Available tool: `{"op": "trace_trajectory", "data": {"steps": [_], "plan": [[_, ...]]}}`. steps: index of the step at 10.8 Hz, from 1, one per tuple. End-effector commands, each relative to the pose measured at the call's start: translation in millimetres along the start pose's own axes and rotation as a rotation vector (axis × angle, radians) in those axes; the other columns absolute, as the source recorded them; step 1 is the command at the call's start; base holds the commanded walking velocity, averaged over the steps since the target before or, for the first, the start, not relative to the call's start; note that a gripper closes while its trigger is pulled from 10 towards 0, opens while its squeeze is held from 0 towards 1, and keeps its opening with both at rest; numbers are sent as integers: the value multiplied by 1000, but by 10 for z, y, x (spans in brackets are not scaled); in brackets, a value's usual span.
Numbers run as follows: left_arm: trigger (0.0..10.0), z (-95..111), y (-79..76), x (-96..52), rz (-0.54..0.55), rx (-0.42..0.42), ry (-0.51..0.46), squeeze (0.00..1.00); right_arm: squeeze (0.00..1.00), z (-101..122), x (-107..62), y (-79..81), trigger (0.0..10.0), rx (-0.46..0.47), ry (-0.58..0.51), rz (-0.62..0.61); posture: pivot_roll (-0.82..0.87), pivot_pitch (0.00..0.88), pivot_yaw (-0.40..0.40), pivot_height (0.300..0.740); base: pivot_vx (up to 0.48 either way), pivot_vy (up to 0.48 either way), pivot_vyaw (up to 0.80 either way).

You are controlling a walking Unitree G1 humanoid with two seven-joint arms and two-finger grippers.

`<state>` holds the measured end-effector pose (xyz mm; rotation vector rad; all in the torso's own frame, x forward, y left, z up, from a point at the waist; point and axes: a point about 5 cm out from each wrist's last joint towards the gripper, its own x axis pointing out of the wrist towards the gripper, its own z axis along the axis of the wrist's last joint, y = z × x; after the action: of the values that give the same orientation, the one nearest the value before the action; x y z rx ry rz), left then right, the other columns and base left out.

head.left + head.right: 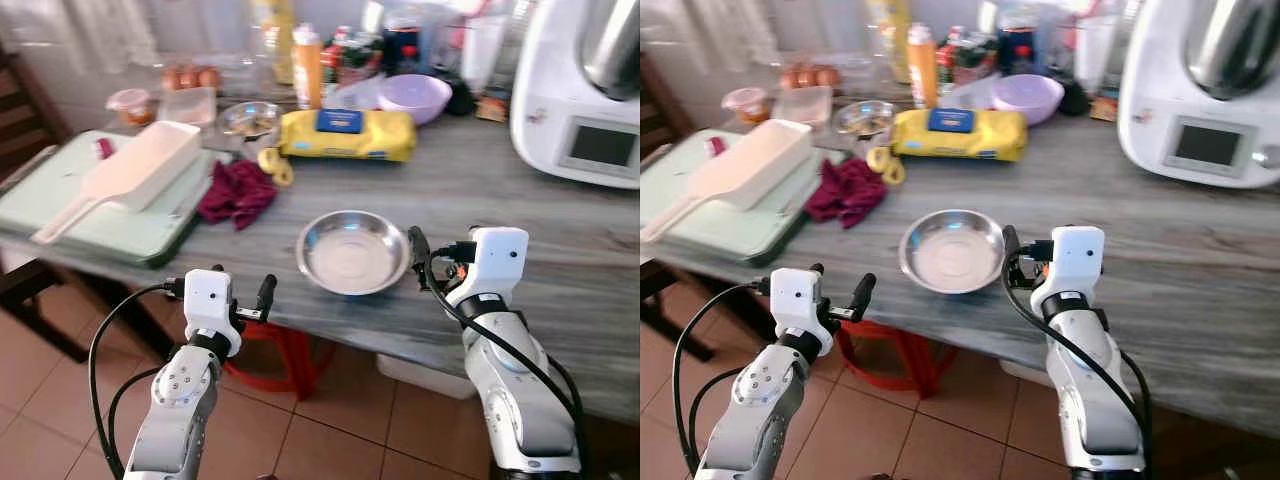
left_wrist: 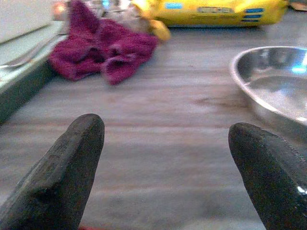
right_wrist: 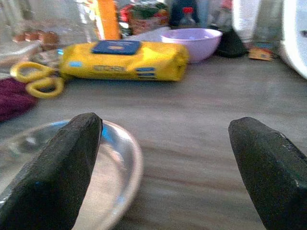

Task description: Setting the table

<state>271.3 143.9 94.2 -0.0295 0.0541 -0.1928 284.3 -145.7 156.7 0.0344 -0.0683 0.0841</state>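
Steel catches the light at the near edge of the grey wood-grain bench (image 1: 560, 230), where a shallow round steel bowl (image 1: 352, 251) sits upright and empty. This bowl serves as the landmark for everything else.

To the bowl's right, the right gripper (image 1: 416, 252) hovers well above rim height, just beside the rim, with its jaws spread wide and grasping nothing; in the right wrist view one black finger (image 3: 57, 172) overlaps the bowl's edge, the other lies well out over bare bench. To the bowl's left and nearer the robot, the left gripper (image 1: 250, 297) hangs at the bench's front edge, jaws likewise released and holding nothing, with the bowl off to one side of its fingers (image 2: 57, 177).

Left of the bowl and a little farther back lies a crumpled maroon cloth (image 1: 238, 192). Beyond the cloth, yellow-handled scissors (image 1: 277, 165) rest against a yellow packet (image 1: 345, 134) with a blue label, which lies straight behind the bowl. Far left of the bowl, a pale green tray (image 1: 90, 215) carries a cream scoop-shaped container (image 1: 135, 170). Behind the packet stand a lilac bowl (image 1: 414, 97), an orange bottle (image 1: 307, 65) and other blurred clutter. Right and back of the bowl stands a white kitchen machine (image 1: 580, 95) with a small screen. Below the bench's edge a red stool (image 1: 275, 350) stands on terracotta floor tiles (image 1: 330, 430).
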Motion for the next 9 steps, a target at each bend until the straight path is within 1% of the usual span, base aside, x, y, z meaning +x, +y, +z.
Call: {"op": "trace_trajectory", "data": {"steps": [1, 6, 9], "plan": [[10000, -36, 30, -22, 16, 5, 16, 0, 0, 17, 14, -15, 10000, 10, -2, -13, -53, 83, 60, 740, 0, 0, 0], [10000, -40, 23, -8, 14, 7, 21, 0, 0, 13, 20, -27, 10000, 19, -4, -29, -51, 82, 64, 740, 0, 0, 0], [10000, -42, 34, -2, 17, 14, 28, 0, 0, 10, 23, -47, 10000, 20, -5, -45, -51, 81, 66, 740, -275, 0, 0]]}}
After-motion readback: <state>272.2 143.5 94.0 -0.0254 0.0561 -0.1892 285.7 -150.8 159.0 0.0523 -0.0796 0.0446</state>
